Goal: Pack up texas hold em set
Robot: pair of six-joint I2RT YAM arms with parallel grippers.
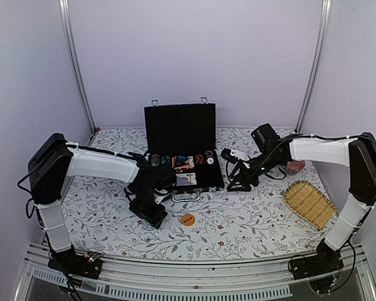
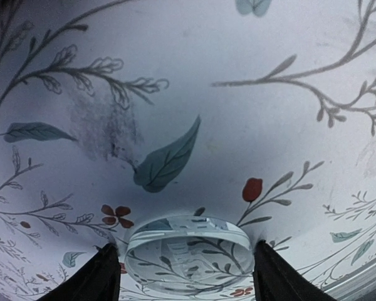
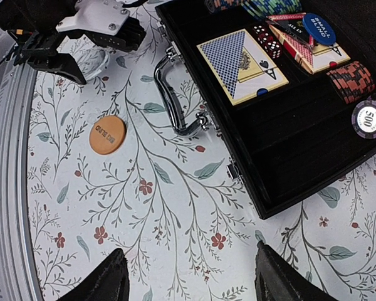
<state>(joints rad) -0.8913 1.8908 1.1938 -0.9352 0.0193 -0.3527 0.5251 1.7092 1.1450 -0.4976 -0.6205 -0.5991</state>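
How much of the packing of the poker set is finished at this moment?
Done: cards, red dice and some chips lie in the open case. In hand: the left gripper straddles a clear disc on the table, jaws apart. Left: the orange disc on the table, then closing the lid. The right gripper hangs open, empty.

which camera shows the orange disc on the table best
The right wrist view: the orange disc lies unobstructed and looks large enough there to show printed lettering. The top external view shows it only as a small orange dot in front of the case. The left wrist view does not show it.
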